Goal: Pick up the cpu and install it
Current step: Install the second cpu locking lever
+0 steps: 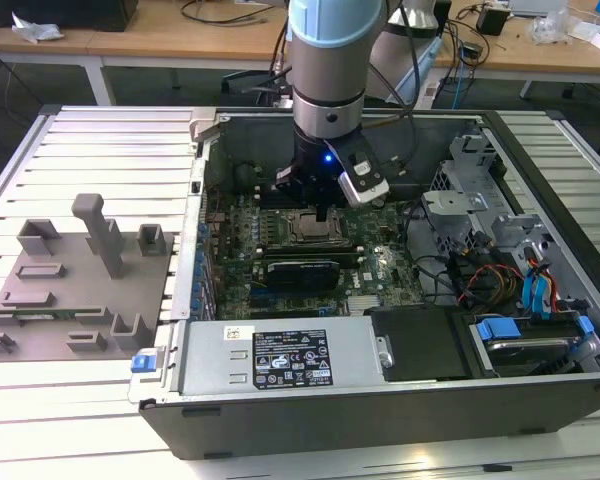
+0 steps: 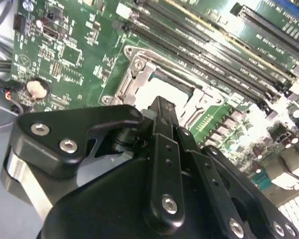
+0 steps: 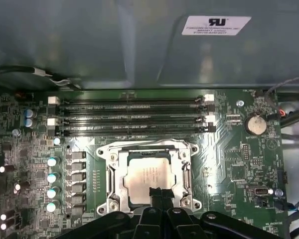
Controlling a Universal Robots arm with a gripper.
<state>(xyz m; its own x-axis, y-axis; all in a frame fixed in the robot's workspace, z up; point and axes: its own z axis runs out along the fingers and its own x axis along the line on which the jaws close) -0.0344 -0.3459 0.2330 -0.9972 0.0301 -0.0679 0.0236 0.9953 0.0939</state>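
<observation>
The cpu (image 3: 148,172), a pale silvery square chip, lies flat inside the socket frame (image 3: 114,174) on the green motherboard (image 3: 229,164). My gripper (image 3: 157,192) hangs just above the chip's near edge, its two dark fingers pressed together with nothing between them. In the second wrist view the fingertips (image 2: 162,105) cover part of the socket, and a strip of the cpu (image 2: 170,79) shows beyond them. In the exterior view the gripper (image 1: 325,207) stands straight over the cpu (image 1: 308,229) in the open computer case.
Memory slots (image 3: 134,117) run beside the socket, and a graphics card (image 1: 300,272) lies on its other side. A grey box with a black label (image 1: 280,358) closes the case front. Drive cages and cables (image 1: 520,270) fill the exterior view's right. A grey fixture (image 1: 80,270) sits outside at its left.
</observation>
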